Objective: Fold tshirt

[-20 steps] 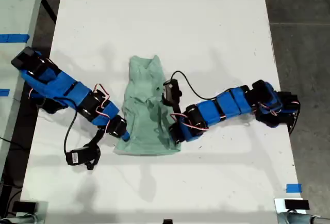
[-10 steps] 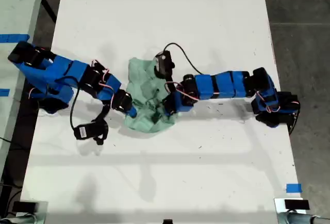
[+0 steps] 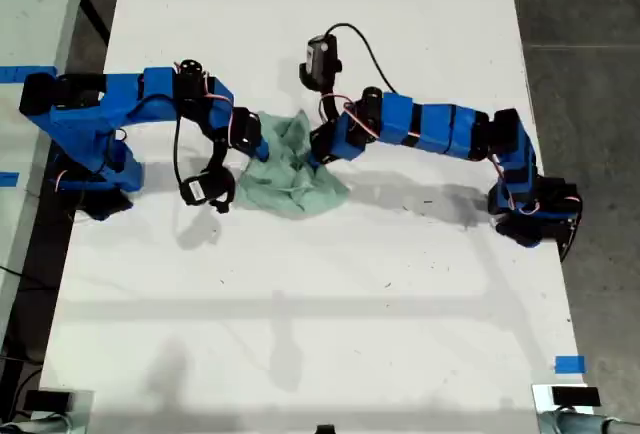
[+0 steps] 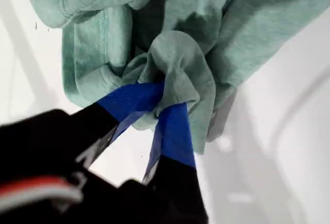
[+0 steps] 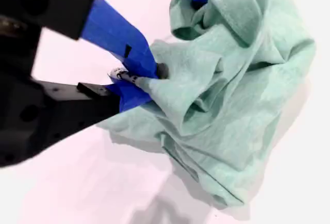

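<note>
In the exterior view, one arm [image 3: 150, 104] is stretched in low from the left to the tshirt [image 3: 295, 179], bunched on the table [image 3: 300, 334]. The other arm [image 3: 430, 129] is reached in from the right. Cloth is clamped by my first gripper [image 4: 162, 97] and my second gripper [image 5: 136, 79]. A fold seems mid-carry. Next, the cloth needs letting go.

A long white table [image 3: 400, 284] carries the scene. A crumpled mint-green tshirt [image 3: 292, 169] lies bunched on it, towards the far half in the exterior view. A small strip of blue tape [image 3: 569, 364] sticks near the exterior view's lower right corner.
</note>
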`<action>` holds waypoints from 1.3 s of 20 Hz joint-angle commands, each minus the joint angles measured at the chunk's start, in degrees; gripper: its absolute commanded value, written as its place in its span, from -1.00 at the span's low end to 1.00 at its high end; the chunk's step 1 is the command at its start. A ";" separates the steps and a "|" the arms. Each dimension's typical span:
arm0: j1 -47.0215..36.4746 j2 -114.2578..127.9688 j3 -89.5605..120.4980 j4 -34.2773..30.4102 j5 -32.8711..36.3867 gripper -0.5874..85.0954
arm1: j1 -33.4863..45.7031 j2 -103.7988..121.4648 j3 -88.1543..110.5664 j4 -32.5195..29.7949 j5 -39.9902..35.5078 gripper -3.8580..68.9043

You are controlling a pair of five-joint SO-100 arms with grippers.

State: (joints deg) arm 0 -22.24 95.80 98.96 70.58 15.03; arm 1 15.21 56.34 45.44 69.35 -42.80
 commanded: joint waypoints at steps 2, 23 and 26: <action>-7.12 4.22 0.18 -0.97 3.08 -0.98 | 4.13 3.60 -4.13 -2.72 -2.29 -0.95; -44.12 47.29 25.31 -1.67 17.31 -0.35 | 34.10 55.81 38.41 13.27 -8.70 -0.20; -33.75 60.91 35.24 -6.24 12.57 -0.51 | 30.06 73.48 60.03 10.46 -4.13 -0.24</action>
State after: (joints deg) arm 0 -62.67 148.36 130.61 67.94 30.50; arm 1 48.34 117.25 94.31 82.79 -49.48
